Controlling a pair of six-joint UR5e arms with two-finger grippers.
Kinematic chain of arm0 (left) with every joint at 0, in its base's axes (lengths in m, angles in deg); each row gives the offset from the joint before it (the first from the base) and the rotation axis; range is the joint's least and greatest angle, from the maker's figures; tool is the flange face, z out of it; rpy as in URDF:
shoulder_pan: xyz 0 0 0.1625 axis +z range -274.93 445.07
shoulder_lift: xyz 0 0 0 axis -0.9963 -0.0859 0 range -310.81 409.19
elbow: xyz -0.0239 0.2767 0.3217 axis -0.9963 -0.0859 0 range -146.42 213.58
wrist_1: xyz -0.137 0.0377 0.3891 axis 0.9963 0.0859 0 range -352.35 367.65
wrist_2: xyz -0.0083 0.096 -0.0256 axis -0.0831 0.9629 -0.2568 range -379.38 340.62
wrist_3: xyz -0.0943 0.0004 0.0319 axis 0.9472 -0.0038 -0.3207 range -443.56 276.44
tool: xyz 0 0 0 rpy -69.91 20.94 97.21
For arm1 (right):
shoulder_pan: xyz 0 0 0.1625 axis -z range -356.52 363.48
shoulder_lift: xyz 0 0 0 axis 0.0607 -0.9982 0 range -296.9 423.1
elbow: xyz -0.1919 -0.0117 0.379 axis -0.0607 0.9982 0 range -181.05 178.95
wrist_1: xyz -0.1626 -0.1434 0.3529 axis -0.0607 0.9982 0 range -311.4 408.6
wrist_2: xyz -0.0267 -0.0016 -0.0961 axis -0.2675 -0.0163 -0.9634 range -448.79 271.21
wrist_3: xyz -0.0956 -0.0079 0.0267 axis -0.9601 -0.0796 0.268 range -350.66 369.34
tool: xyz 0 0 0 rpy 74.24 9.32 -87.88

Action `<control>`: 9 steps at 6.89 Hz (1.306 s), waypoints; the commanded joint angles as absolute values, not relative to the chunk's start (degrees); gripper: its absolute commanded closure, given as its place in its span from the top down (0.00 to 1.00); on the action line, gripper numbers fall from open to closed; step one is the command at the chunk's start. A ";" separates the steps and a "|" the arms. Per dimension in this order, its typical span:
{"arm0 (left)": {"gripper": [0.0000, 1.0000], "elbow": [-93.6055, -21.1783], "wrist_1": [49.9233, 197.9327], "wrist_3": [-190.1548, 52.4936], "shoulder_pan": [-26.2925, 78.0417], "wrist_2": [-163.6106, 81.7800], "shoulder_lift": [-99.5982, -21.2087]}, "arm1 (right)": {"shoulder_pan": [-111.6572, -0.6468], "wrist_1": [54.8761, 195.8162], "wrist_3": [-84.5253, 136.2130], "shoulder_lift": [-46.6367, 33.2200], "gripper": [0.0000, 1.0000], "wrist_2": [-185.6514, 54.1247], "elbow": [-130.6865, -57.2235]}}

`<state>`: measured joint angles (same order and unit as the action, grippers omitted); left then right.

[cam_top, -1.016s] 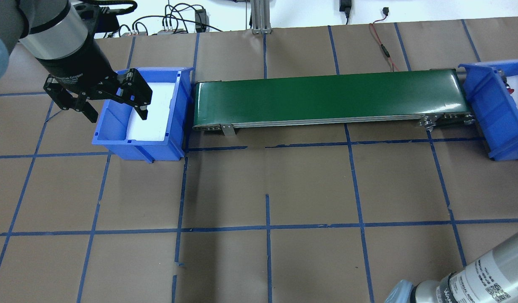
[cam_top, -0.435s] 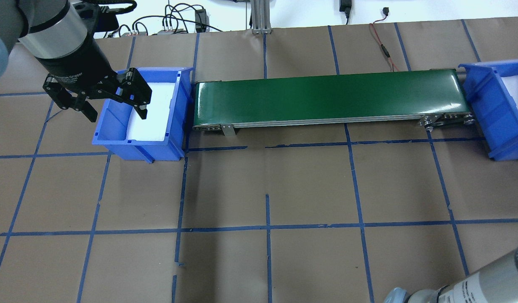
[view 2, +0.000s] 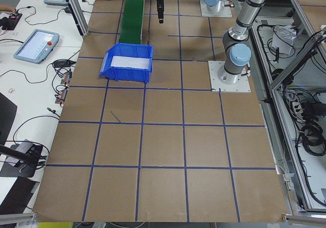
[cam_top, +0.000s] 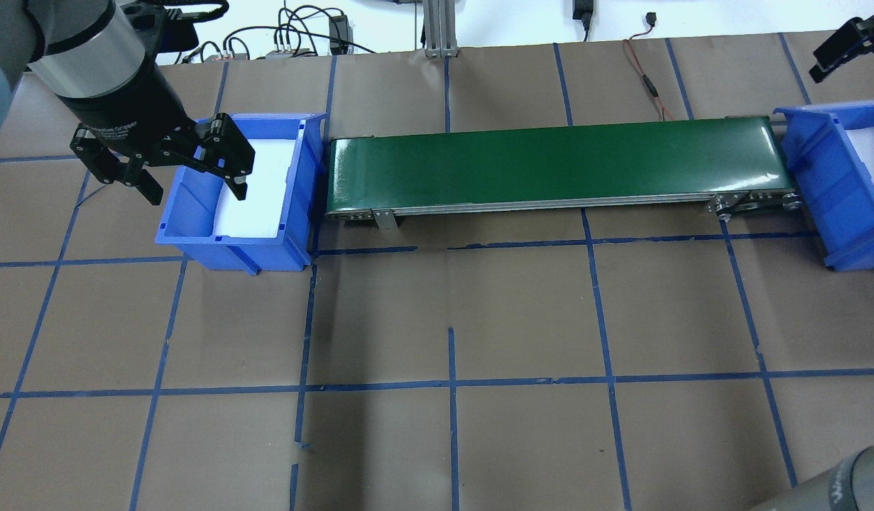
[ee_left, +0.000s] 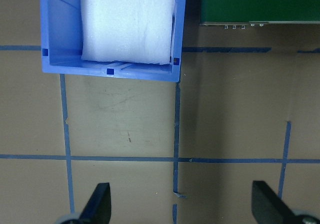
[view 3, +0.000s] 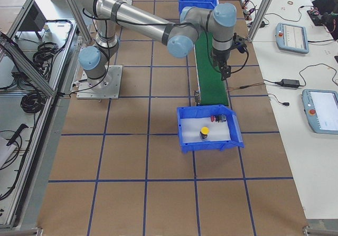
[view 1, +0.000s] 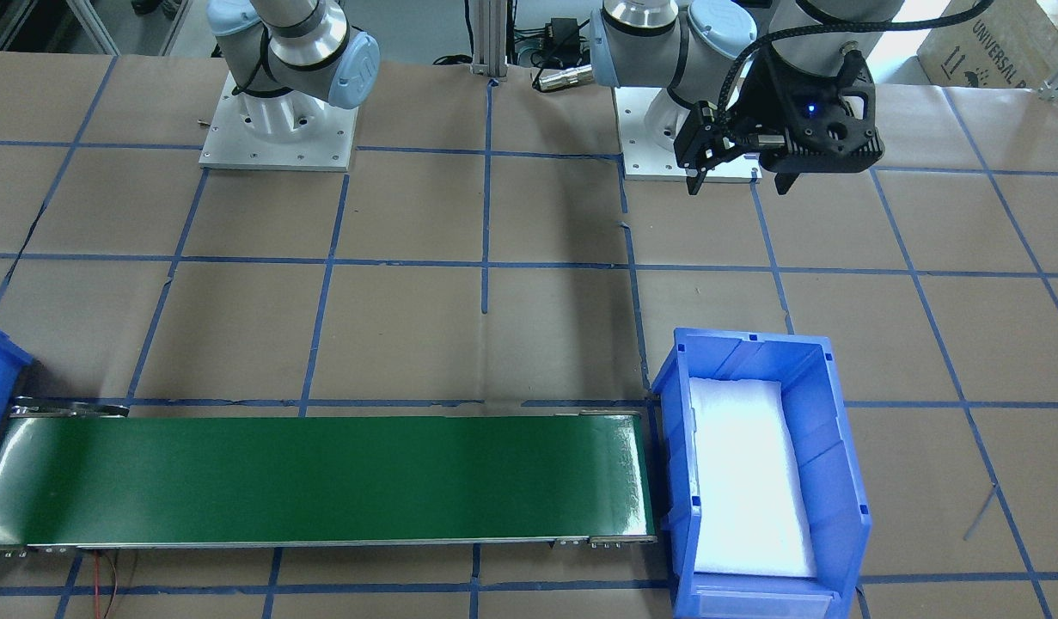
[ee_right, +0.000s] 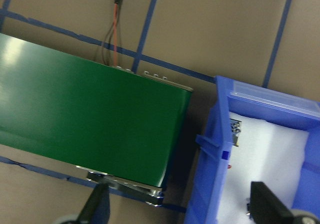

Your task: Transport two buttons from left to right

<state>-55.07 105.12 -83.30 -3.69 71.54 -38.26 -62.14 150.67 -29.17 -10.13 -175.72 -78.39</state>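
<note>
**Left gripper (cam_top: 198, 194) and right gripper (ee_right: 180, 211) both spread wide and bare; both buttons lie in the right bin (view 3: 208, 143)**

Neither claw holds anything. The left gripper hangs with its fingers far apart above the bare paper on the near side of the left bin (cam_top: 238, 248). That bin shows a white foam pad (view 1: 743, 473) and no button that I can see. The right gripper, spread just as wide, hovers above the right end of the conveyor belt (cam_top: 550, 167), beside the right bin.

The side view from the robot's right shows where the task's things are. The yellow-capped button (view 3: 204, 133) and the red-capped button (view 3: 217, 119) both sit on the foam inside the right bin. They lie apart from each other, with the red one nearer the belt.

Judged from this, the transport looks complete, and the step in hand reads as the arms standing off. The next move seems to call only for a clean lift away. Each arm should keep its fingers off the bin walls and the belt so that nothing in the right bin is knocked.

The table (cam_top: 522, 312) is covered in brown paper marked off in squares with blue tape. The glossy green belt spans the gap between the two blue bins, and a thin red-and-black wire trails onto the paper beyond it. White benches at the table's far side carry teach pendants (view 3: 293, 35) and loose cables, and aluminium frame posts stand around the cell.
</note>
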 commanded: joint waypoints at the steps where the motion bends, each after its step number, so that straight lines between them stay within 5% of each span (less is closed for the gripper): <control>1: 1.00 -55.19 105.12 -83.21 -3.79 71.41 -38.26 | -69.26 143.36 -14.37 -15.28 1.00 -176.06 -80.57; 9: 1.00 -55.11 105.12 -83.21 -3.70 71.50 -38.26 | -86.78 144.05 13.65 -20.31 1.00 -180.98 -86.83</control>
<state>-55.16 105.12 -83.21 -3.77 71.50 -38.26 -86.26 144.08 12.96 -20.29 -180.96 -86.70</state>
